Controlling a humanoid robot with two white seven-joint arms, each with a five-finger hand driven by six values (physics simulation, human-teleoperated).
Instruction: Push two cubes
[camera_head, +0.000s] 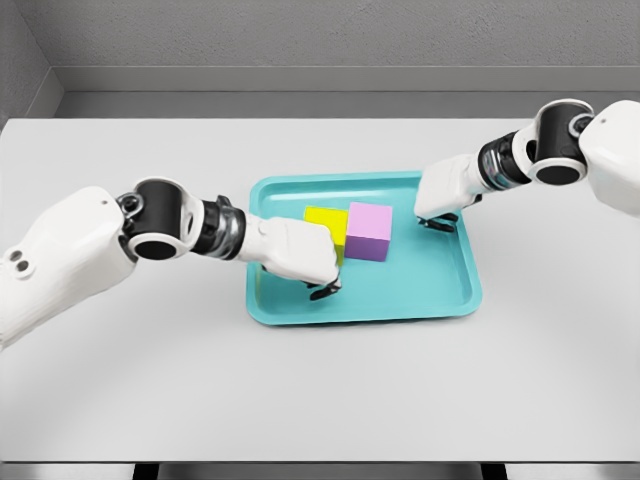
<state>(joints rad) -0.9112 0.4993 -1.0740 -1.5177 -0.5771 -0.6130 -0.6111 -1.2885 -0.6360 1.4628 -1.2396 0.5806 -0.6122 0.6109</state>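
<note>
Yellow cube (322, 218) touches pink cube (369, 230), their row running left-right.

Setting: a simulated test bench, not a lived-in room. A plain white tabletop (300, 400) stands against bare grey walls (330, 35). Surfaces are uniformly rendered.

A matt white table (320, 400) carries a smooth, plastic-looking teal tray (440, 300); the yellow cube (322, 220) and pink cube (369, 230) appear flat and unglossed, while the arms' white shells (60, 260) show a soft satin sheen.
</note>
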